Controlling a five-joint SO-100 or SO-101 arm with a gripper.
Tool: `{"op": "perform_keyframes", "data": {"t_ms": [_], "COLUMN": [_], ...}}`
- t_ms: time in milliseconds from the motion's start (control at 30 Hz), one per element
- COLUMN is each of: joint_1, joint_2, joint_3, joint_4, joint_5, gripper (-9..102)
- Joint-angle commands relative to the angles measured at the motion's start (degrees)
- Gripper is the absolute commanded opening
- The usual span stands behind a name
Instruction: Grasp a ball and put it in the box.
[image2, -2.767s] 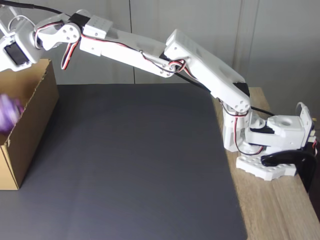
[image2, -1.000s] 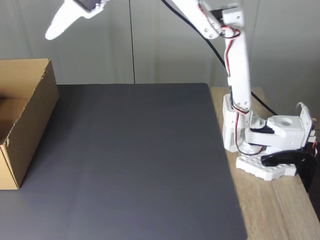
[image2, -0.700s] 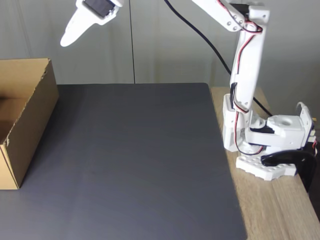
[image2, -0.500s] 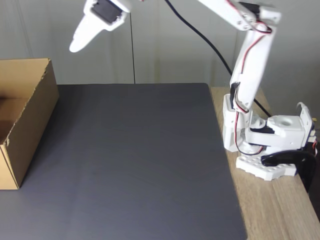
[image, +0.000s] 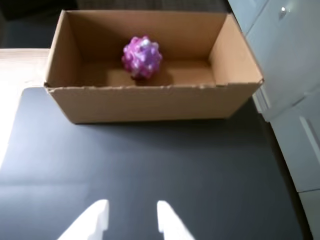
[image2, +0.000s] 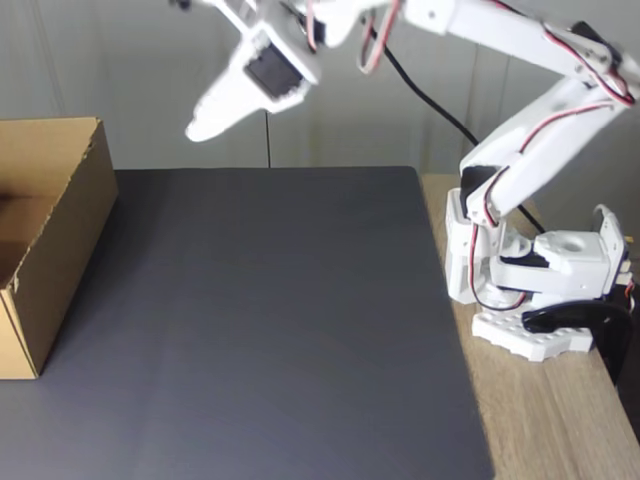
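Note:
The ball (image: 142, 56), knobby and marbled purple, pink and white, rests on the floor of the brown cardboard box (image: 150, 102), near its back wall and left of centre in the wrist view. My gripper (image: 131, 214) is open, with nothing but dark mat between its white fingers (image: 97, 216). It hangs well back from the box. In the fixed view the gripper (image2: 205, 125) is high above the mat, right of the box (image2: 60, 230) at the left edge, its tip pointing down-left.
A black mat (image2: 270, 320) covers most of the table between box and arm. The arm's white base (image2: 530, 290) stands on bare wood (image2: 560, 420) at the right. White panels (image: 290, 75) rise to the right of the box in the wrist view.
The ball dropped into the box. The arm then lifted and folded back, and the gripper has moved right and slightly higher, away from the box.

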Motion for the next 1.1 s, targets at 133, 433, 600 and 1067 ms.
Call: {"op": "perform_keyframes", "data": {"t_ms": [133, 433, 600, 1067], "joint_1": [0.97, 4.13, 4.57, 2.99], "joint_2": [13.71, 19.51, 22.06, 41.22], "joint_3": [18.81, 32.7, 39.64, 58.18], "joint_4": [-7.03, -14.41, -17.23, -16.08], "joint_5": [-0.44, -0.7, -0.26, -1.93], "gripper": [12, 12, 12, 12]}}
